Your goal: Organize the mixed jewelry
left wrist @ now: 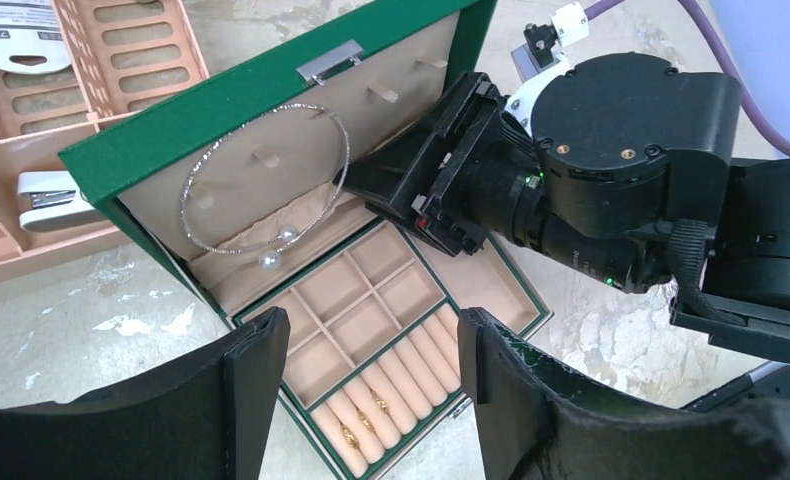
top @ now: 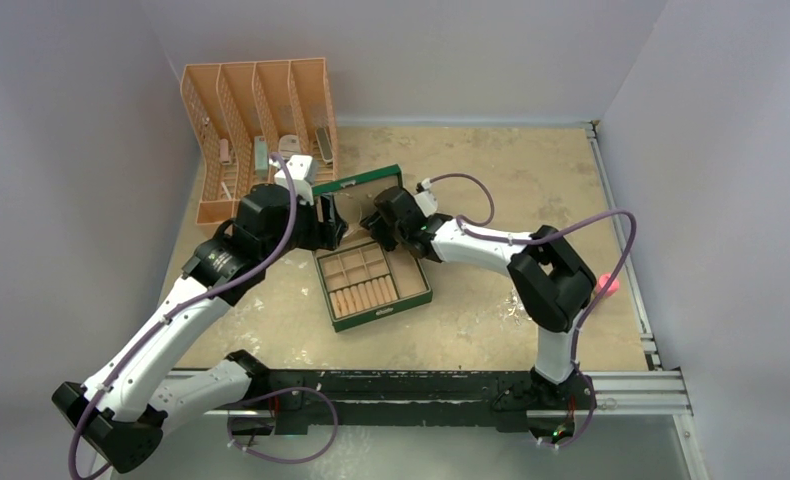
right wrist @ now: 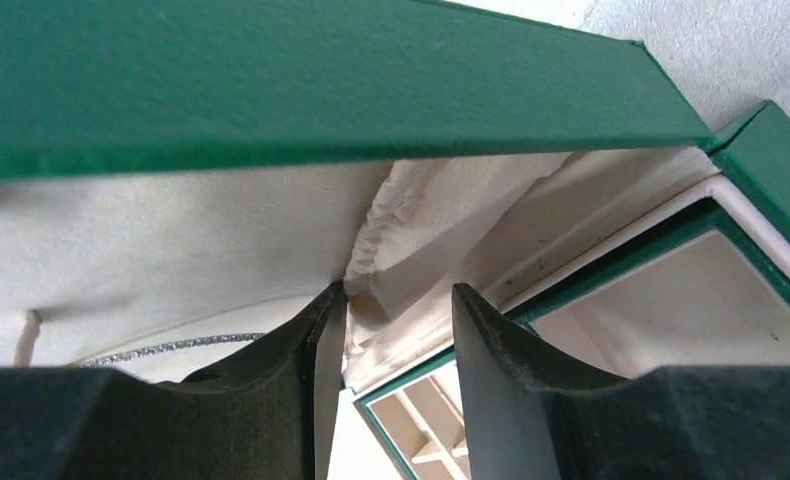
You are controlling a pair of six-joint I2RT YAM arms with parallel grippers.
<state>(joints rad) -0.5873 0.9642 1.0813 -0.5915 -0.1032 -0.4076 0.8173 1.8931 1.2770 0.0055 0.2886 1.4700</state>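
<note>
Step in hand, as judged: seating the hoop (left wrist: 269,261) in the green box lid (left wrist: 231,90). Right gripper (right wrist: 396,300), jaws parted and empty, noses the lid pocket, with the hoop just beside one finger. Left gripper (left wrist: 366,330) hovers open by the left part of the raised lid. Next move calls for closing the right gripper at the lid pocket's edge.

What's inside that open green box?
In the green box, a silver hoop with pearl ends lies against the lid lining, and small gold rings sit in the padded rolls. The lid pocket hides whatever it holds; the left gripper covers part of the lid's left side.
</note>
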